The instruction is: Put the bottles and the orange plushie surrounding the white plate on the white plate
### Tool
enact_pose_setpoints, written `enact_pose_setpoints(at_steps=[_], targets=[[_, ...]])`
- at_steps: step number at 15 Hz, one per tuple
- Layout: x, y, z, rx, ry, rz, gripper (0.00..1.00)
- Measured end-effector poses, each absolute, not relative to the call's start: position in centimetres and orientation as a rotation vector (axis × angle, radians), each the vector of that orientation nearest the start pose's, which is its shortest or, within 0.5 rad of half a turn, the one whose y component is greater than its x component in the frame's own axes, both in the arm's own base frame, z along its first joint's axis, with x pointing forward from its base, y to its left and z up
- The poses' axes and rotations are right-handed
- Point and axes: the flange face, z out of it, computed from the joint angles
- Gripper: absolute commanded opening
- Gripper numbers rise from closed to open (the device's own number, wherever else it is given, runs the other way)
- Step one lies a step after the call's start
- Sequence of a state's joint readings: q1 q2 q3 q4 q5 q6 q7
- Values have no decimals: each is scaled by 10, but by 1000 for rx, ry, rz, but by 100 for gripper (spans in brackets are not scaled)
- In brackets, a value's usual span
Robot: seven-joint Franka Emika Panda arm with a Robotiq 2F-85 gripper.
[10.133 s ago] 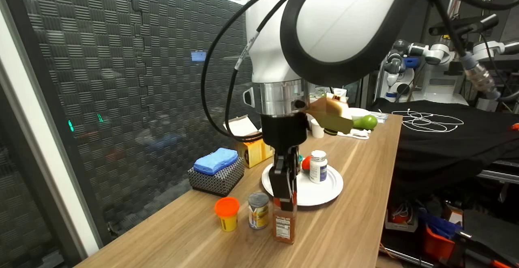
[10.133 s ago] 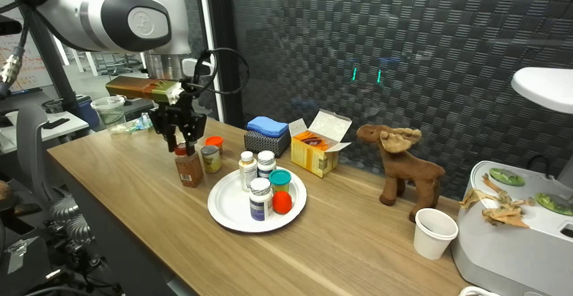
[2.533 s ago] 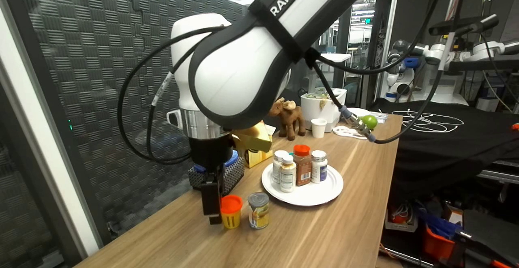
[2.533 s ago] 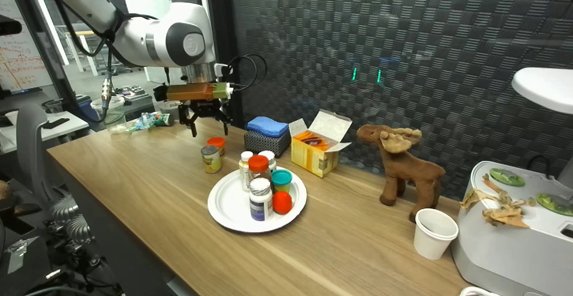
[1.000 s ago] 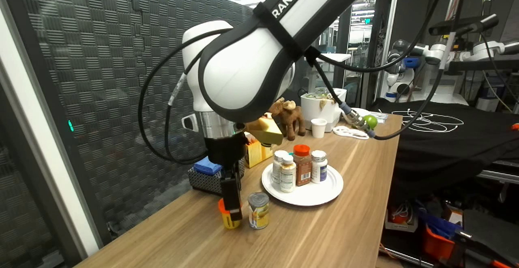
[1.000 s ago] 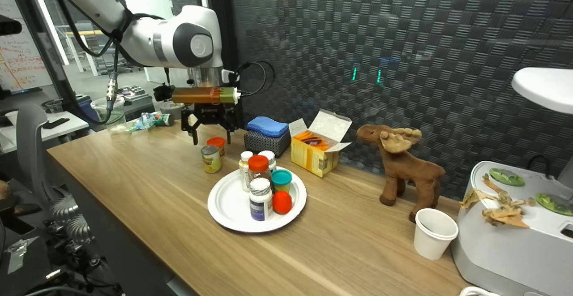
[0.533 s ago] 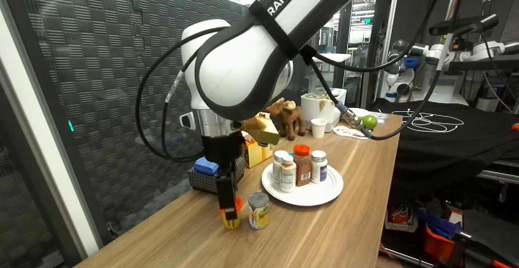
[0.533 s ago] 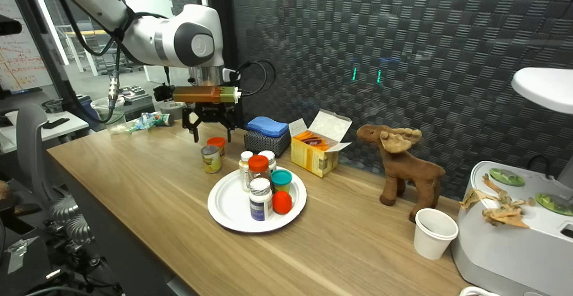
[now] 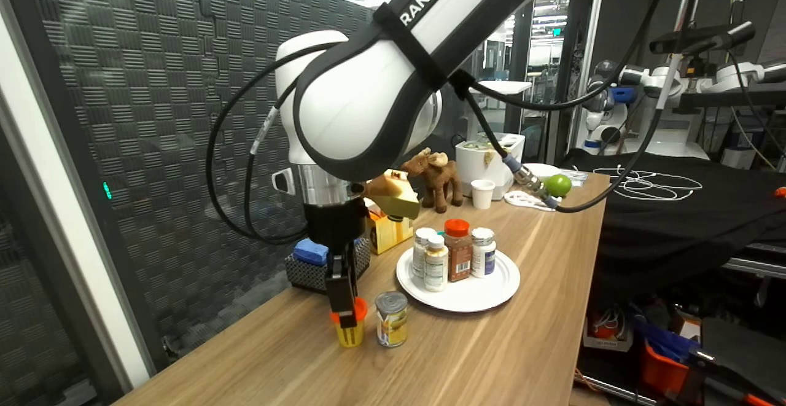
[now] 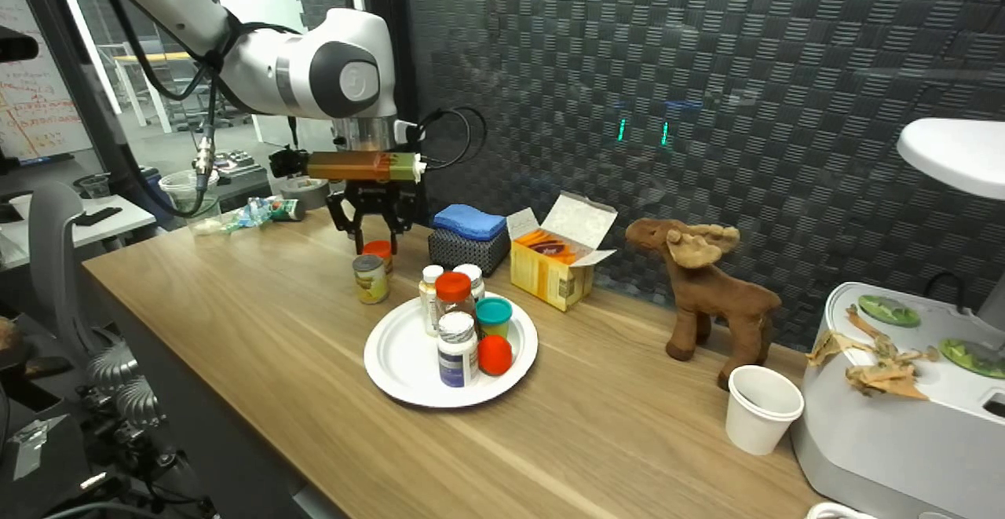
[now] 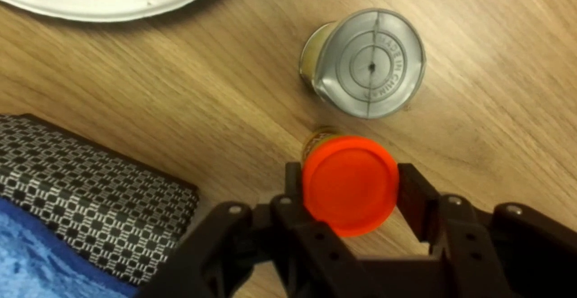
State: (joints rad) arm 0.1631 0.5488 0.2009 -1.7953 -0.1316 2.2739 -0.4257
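My gripper [image 11: 350, 174] has its fingers against both sides of the orange lid of the small yellow jar [image 9: 350, 336], which stands on the table. In the wrist view that lid [image 11: 351, 187] fills the space between the pads. On the white plate [image 10: 392, 370] stand three white bottles, one of them with a blue label [image 10: 458, 358], beside a red-capped brown jar [image 10: 454, 287] and a teal-lidded jar [image 10: 493, 316]. The orange plushie [image 10: 495, 356] rests there too, hidden behind the bottles in an exterior view. Between jar and plate is an upright grey-topped can [image 11: 372, 66].
A patterned box [image 11: 90, 199] with a blue cloth [image 10: 469, 221] on top sits close beside the gripper. Past it come an open yellow carton [image 10: 550, 272], a brown plush moose [image 10: 710, 291], paper cups [image 10: 761, 413] and a white planter [image 10: 887, 425].
Within the last half second the jaws have drawn in from wide onto the orange lid. Since about ten seconds ago the red-capped jar has gone from the table onto the plate.
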Motion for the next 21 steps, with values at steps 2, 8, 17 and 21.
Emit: enact_pose_setpoints(at_steps=[2, 8, 17, 21], targets=[[611, 219, 244, -2851, -1294, 87, 31], [612, 220, 244, -2851, -1293, 83, 29], [621, 215, 273, -2990, -969, -9, 29], [619, 202, 310, -3052, -751, -130, 29]])
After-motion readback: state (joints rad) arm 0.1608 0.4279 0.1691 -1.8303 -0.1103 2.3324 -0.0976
